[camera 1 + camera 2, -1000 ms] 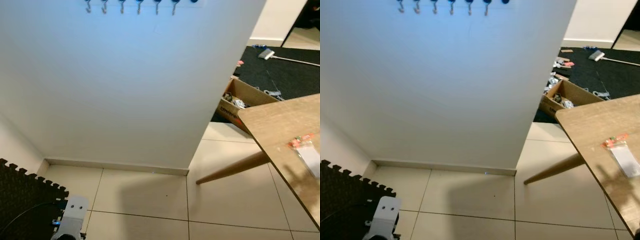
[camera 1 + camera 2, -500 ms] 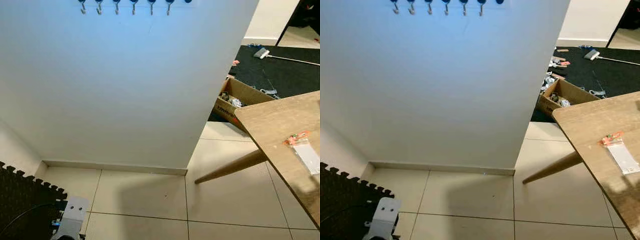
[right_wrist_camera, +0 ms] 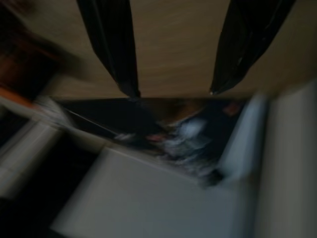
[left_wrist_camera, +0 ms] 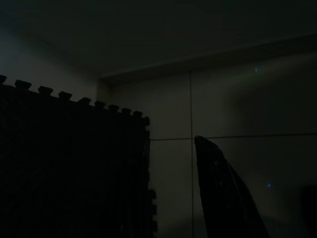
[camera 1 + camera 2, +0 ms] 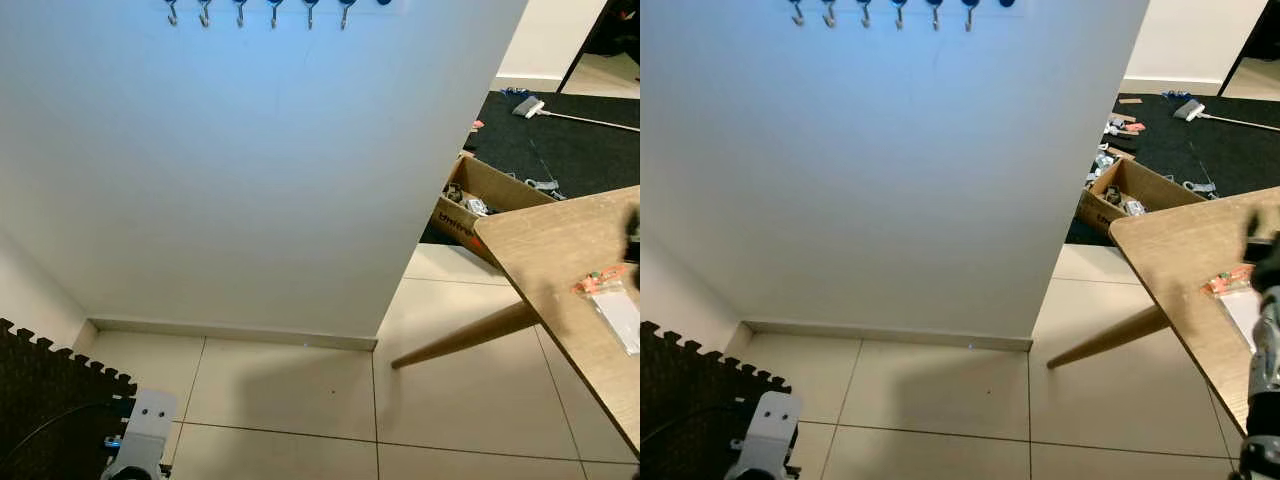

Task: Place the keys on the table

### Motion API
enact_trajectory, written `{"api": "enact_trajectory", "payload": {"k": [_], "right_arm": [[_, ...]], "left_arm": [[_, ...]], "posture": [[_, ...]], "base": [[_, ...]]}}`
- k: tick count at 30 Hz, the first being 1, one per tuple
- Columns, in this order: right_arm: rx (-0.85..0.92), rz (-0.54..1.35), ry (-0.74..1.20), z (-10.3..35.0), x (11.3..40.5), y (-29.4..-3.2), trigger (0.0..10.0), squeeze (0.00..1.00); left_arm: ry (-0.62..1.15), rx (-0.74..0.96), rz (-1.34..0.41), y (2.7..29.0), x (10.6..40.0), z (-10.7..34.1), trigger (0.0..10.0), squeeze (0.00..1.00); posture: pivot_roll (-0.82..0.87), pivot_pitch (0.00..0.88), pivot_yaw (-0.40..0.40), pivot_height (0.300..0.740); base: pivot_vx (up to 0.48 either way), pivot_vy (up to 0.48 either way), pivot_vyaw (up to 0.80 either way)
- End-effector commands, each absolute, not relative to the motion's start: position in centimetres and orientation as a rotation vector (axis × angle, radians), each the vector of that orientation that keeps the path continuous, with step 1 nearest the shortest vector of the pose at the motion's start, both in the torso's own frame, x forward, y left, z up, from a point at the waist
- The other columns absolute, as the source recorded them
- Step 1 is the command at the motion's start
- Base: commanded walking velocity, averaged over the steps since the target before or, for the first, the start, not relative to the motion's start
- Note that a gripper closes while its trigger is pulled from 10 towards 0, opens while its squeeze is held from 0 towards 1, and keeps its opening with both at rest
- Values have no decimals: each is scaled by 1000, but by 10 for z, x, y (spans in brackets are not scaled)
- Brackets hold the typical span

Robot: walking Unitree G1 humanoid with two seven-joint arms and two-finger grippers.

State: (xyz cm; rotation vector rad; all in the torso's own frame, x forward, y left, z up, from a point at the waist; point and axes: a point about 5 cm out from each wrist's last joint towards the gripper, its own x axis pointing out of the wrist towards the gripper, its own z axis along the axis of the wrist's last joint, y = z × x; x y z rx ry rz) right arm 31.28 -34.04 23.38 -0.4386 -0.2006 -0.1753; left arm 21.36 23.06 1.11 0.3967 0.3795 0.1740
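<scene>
A clear packet with an orange end lies on the wooden table (image 5: 545,250) near its right edge. The right gripper (image 3: 173,91) hovers above the table with its two fingers spread apart and nothing between them. The left gripper (image 4: 218,198) hangs idle over the tiled floor (image 5: 290,390) beside a black foam mat (image 5: 45,400); its finger state cannot be determined.

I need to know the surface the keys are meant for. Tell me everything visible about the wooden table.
The wooden table has a light brown top with a grained look; its corner juts toward the white wall. One slanted, tapered wooden leg runs under it to the tiled floor. A clear packet with an orange end lies on it. The right gripper hovers above its edge, jaws apart.
</scene>
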Motion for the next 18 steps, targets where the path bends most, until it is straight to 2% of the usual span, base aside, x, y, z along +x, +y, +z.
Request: {"api": "enact_trajectory", "payload": {"k": [1, 6, 7, 9, 12, 15, 16, 17, 18], "right_arm": [[-479, -143, -153, 226, 310, -341, 10000, 0], [-224, -28, -223, 220, 310, -319, 10000, 0], [-224, -28, -223, 220, 310, -319, 10000, 0], [-131, 44, -231, 204, 310, -291, 10000, 0], [-104, 75, -231, 197, 310, -278, 10000, 0], [-77, 244, -221, 177, 304, -225, 10000, 0], [-77, 244, -221, 177, 304, -225, 10000, 0], [-50, 330, -174, 160, 301, -199, 10000, 0], [-51, 359, -152, 153, 299, -191, 10000, 0]], "left_arm": [[431, 430, 166, 236, 203, 2, 10000, 0], [427, 424, 162, 233, 207, 1, 10000, 0], [427, 424, 162, 233, 207, 1, 10000, 0], [426, 422, 162, 232, 209, 0, 10000, 0], [425, 420, 164, 232, 210, 0, 10000, 0], [420, 412, 173, 232, 213, 0, 10000, 0], [420, 412, 173, 232, 213, 0, 10000, 0], [420, 406, 179, 231, 215, -1, 10000, 0], [420, 403, 181, 231, 216, -1, 10000, 0]], "posture": [[99, 228, 33, 740], [84, 222, 27, 740], [84, 222, 27, 740], [81, 212, 22, 740], [82, 209, 22, 740], [77, 196, 16, 740], [77, 196, 16, 740], [75, 190, 12, 740], [75, 190, 12, 740]], "base": [[0, 0, 0], [0, 0, 0], [0, 0, 0], [0, 0, 0], [0, 0, 0], [0, 0, 0], [0, 0, 0], [0, 0, 0], [0, 0, 0]]}}
